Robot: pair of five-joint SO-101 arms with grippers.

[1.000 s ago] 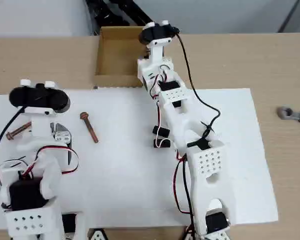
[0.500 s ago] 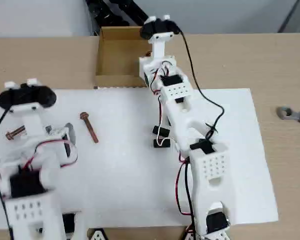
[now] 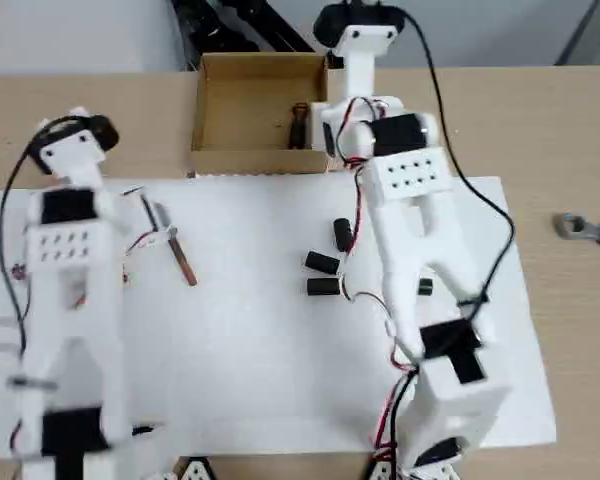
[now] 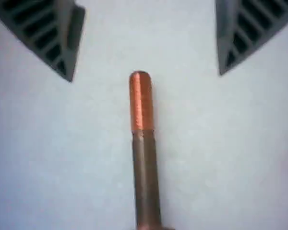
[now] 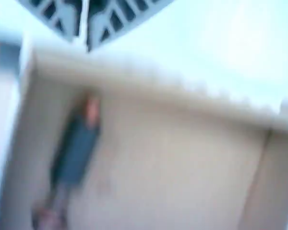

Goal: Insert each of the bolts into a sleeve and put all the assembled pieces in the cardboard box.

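A copper bolt (image 3: 183, 260) lies on the white mat (image 3: 240, 360); its threaded tip (image 4: 140, 98) points up between the two dark fingers of my left gripper (image 4: 146, 72), which hovers open just above it, not touching. The left arm stands over the mat's left side. One assembled bolt and sleeve (image 3: 300, 125) lies inside the cardboard box (image 3: 215, 110), against its right wall, and also appears as a blurred piece (image 5: 77, 148). My right gripper (image 5: 85, 28) is shut and empty above the box's near wall. Three loose black sleeves (image 3: 323, 263) lie mid-mat.
A second bolt (image 3: 18, 270) peeks out at the mat's left edge beside the left arm. A small black part (image 3: 425, 288) lies by the right arm. A metal tool (image 3: 583, 229) rests on the bare table at the far right.
The right arm has set the assembled piece inside the box and is still above its near wall. The left arm has stretched forward so that its gripper hangs over the bolt.
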